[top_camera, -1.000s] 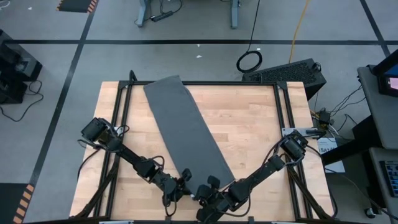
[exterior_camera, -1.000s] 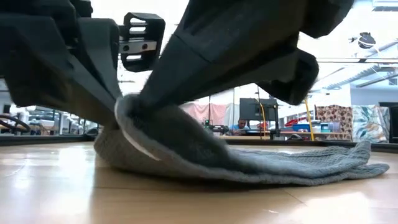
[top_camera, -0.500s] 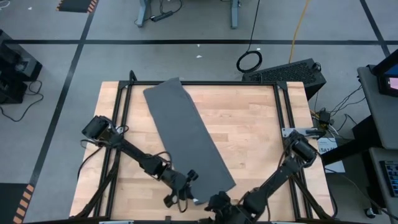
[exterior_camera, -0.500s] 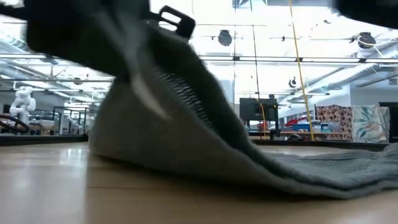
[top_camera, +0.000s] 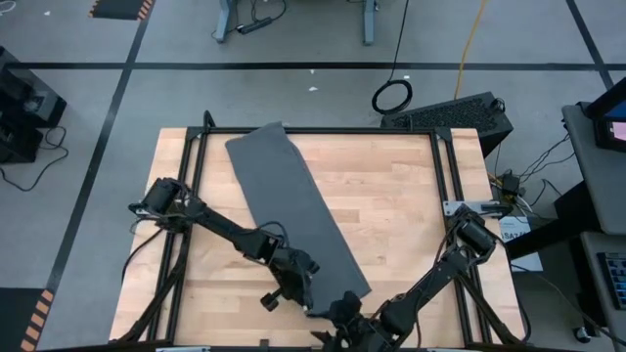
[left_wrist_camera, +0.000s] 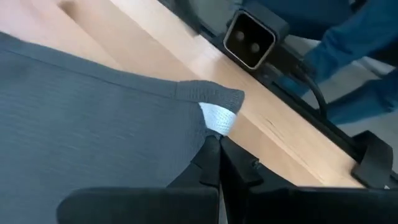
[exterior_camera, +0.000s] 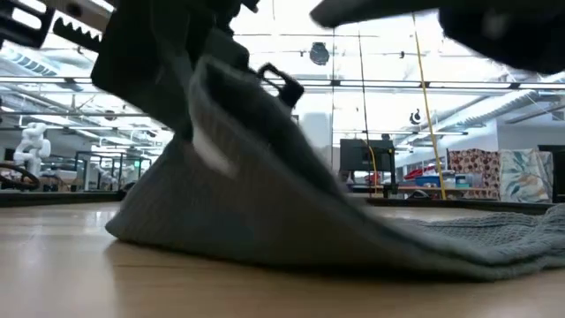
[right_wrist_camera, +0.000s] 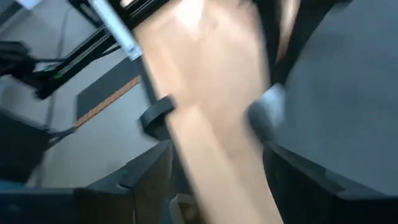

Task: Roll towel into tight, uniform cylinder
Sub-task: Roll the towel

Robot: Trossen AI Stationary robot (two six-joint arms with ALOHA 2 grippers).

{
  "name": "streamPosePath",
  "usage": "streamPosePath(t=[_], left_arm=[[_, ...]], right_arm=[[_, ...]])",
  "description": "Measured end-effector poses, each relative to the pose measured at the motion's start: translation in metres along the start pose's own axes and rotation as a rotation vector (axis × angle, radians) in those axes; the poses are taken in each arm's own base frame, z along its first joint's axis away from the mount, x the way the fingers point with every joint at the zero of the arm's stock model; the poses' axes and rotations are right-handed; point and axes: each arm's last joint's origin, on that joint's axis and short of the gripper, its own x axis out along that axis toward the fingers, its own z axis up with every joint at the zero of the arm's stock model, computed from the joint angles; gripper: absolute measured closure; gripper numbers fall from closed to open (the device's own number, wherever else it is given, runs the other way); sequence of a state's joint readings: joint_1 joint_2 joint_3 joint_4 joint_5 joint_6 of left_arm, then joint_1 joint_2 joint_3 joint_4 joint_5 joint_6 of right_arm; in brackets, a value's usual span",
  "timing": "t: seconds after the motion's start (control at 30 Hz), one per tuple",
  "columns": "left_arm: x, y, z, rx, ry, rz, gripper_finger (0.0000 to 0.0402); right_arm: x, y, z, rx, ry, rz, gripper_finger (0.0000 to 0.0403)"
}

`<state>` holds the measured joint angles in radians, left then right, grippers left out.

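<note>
The dark grey towel lies as a long strip slanting from the table's far left toward its near middle. Its near end is raised off the wood in the low view. My left gripper is shut on that end, next to the white tag. My right gripper stands open just beyond the towel's near end, by the table's near edge. Between its fingers there is only bare wood, and the towel lies off to one side. My left gripper pinches the towel's near corner between its two shut fingers, right beside the white tag. The fingers come slanting down from the table's left side. The corner is lifted clear, and the cloth slopes from it down to the table. Whether it holds one layer or several, I cannot tell.
Black frame rails run along the table's left, right and far edges. A small boxed camera sits at the near edge, close to the held corner. Bare wood spreads to the right of the towel.
My right gripper has opened, let go of the towel's near end and drawn back toward the near edge. My left gripper, still shut on the corner, has rolled and moved rightward and up. The near end now stands in a higher peak, while the rest stays flat.
</note>
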<state>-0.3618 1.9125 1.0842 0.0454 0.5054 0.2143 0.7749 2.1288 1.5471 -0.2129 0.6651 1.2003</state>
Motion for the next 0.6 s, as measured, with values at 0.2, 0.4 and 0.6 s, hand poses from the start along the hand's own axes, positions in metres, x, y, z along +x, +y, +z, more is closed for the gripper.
streamPosePath(t=[0.2,0.4,0.6], left_arm=[[0.012,0.006,-0.002,-0.060,0.013,-0.028,0.0401],[0.011,0.015,0.004,-0.115,-0.012,-0.012,0.0401],[0.008,0.020,0.006,-0.149,-0.040,-0.011,0.0401]], right_arm=[[0.008,-0.006,0.008,-0.071,0.012,-0.029,0.0170],[0.008,-0.012,0.006,-0.132,0.060,-0.070,0.0170],[0.008,-0.015,0.005,-0.141,0.082,-0.091,0.0170]])
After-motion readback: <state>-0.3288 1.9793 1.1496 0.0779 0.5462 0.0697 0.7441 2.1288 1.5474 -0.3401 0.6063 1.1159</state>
